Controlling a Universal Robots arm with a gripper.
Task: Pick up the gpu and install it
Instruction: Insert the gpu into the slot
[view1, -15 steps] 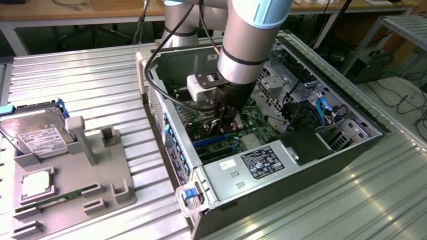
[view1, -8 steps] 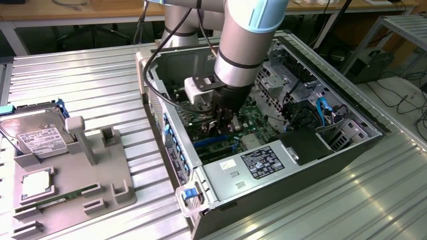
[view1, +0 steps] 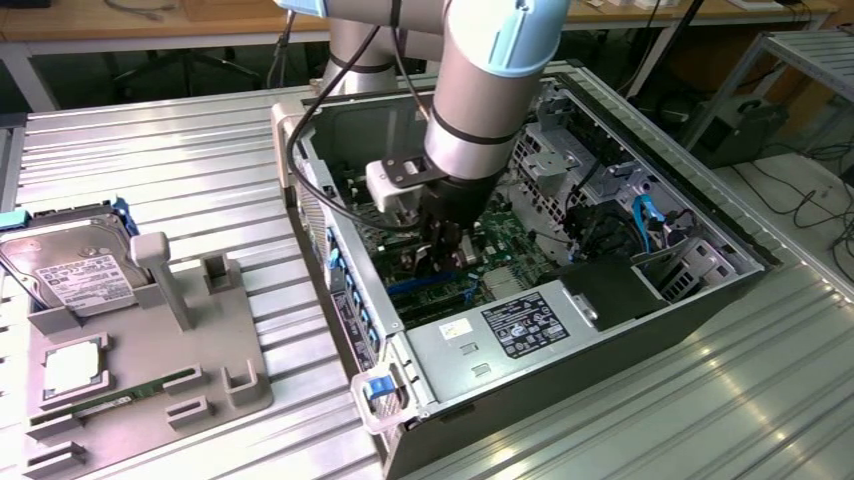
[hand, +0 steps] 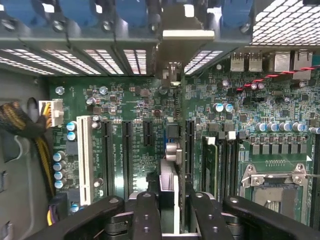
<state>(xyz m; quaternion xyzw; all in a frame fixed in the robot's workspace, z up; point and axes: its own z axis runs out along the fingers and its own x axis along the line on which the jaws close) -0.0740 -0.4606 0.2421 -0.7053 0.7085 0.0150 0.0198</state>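
The pincer (hand: 170, 212) is lowered inside the open computer case (view1: 694, 235), its fingers (hand: 146, 215) closed on the gpu (hand: 169, 180), which stands edge-on between them. In the wrist view the card runs straight ahead from the pincer toward the rear wall of the case, where its pale metal bracket (hand: 187, 35) sits against the row of ventilated slot covers (hand: 100, 57). The card's lower edge lies over the motherboard (hand: 135, 105), in line with the black expansion slots (hand: 125, 150); whether it is seated in a slot cannot be told.

In the exterior view the pincer (view1: 447, 245) hangs from the robot arm (view1: 487, 90), above the green board in the middle of the case. The power supply (view1: 521, 325) with its dark label lies just beside it, toward the near end of the case.

Well apart from the pincer, to the exterior view's left, a grey parts fixture (view1: 160, 330) rests on the ribbed metal tabletop (view1: 200, 150). It carries a hard drive (view1: 67, 265), a processor (view1: 74, 365) and a green memory stick (view1: 120, 397).
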